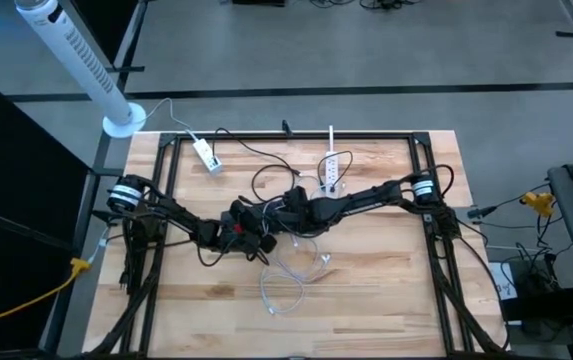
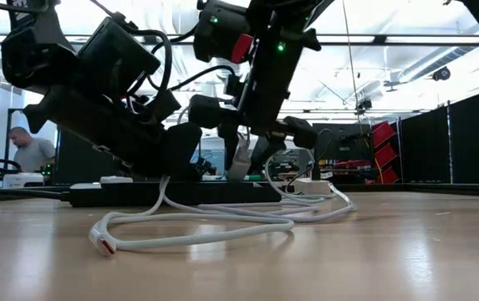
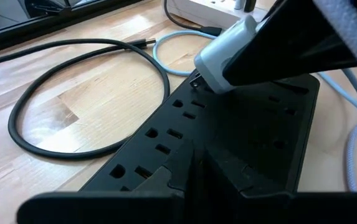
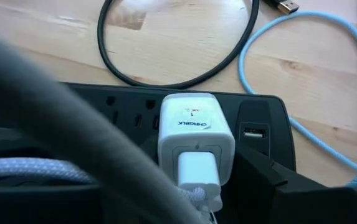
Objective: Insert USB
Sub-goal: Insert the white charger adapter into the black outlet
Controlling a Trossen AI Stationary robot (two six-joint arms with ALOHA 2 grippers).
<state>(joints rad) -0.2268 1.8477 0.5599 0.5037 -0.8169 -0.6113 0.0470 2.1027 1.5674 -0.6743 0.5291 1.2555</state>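
Already, on the left, the left gripper (image 1: pixel 238 228) is lowered onto the near end of the black power strip (image 3: pixel 240 143), which lies at the middle of the table. It is judged to be steadying the strip, but whether it is clamped there or merely pressing cannot be told.

Toward the strip's far end, a white charger (image 4: pixel 195 127) is held against the socket face, just beside the last outlets. In the left wrist view it is seen tilted at an outlet rather than lying flush, and its prongs are hidden. A white USB plug (image 4: pixel 198 169) with a braided lead is already seated in the charger's face, so that joint appears done. The USB port (image 4: pixel 255 132) built into the strip, just beside the charger, is seen empty.

On the right, the right gripper (image 1: pixel 291 205) is clamped on the charger, its jaws closed against the charger's sides.

The task is therefore judged to be in its closing stage: plug and charger are joined and brought to the strip, while the final push home, and release, are left. A slack white cable (image 2: pixel 197 238) is trailed across the wood toward the low camera.
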